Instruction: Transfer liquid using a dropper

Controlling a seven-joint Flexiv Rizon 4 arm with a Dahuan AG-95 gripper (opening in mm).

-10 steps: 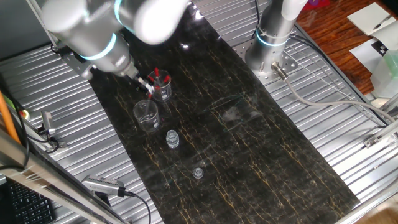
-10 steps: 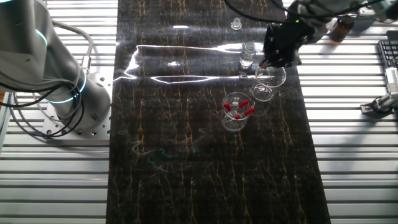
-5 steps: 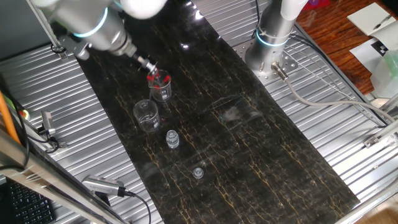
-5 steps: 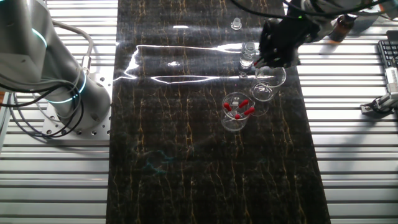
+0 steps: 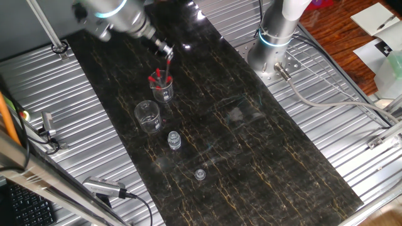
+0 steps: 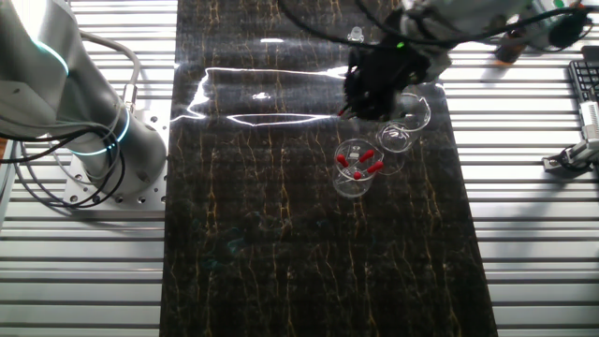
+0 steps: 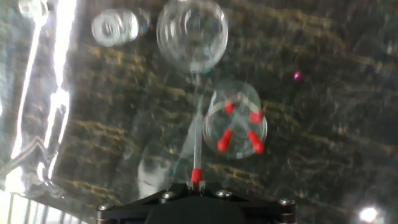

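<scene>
The end effector (image 5: 165, 52) hangs above the bench (image 5: 264, 150), pinching a dropper (image 7: 197, 144) by its red bulb end. In the hand view the slim clear tube runs from the red cap at the bottom edge straight up toward 12 o'clock, its tip clear of any vessel. So the dropper is in the air, lifted free of the rack beaker (image 5: 162, 87), the small glass that holds four more red-capped droppers.

In the hand view the rack beaker (image 7: 237, 121) lies just at 2 o'clock of the tube, and the empty beaker (image 7: 191, 31) sits at 12 o'clock beyond the tip. A ribbed vial (image 7: 113, 27) lies at 11 o'clock, and a small cap-like piece (image 5: 200, 174) sits farther along the bench, well apart from the rest. In the other fixed view the end effector (image 6: 367, 89) hovers at 12 o'clock of the rack beaker (image 6: 356, 168), and the arm partly hides the empty beaker (image 6: 409, 114).

I judge the step in hand to be the carry, with pickup done. Which vessel holds the liquid I cannot tell; no fluid shows in the tube or in any glass. The next move calls for centring the tip over a narrow mouth and lowering it plumb, since a tilted tube could knock the rim or tip a light glass.
</scene>
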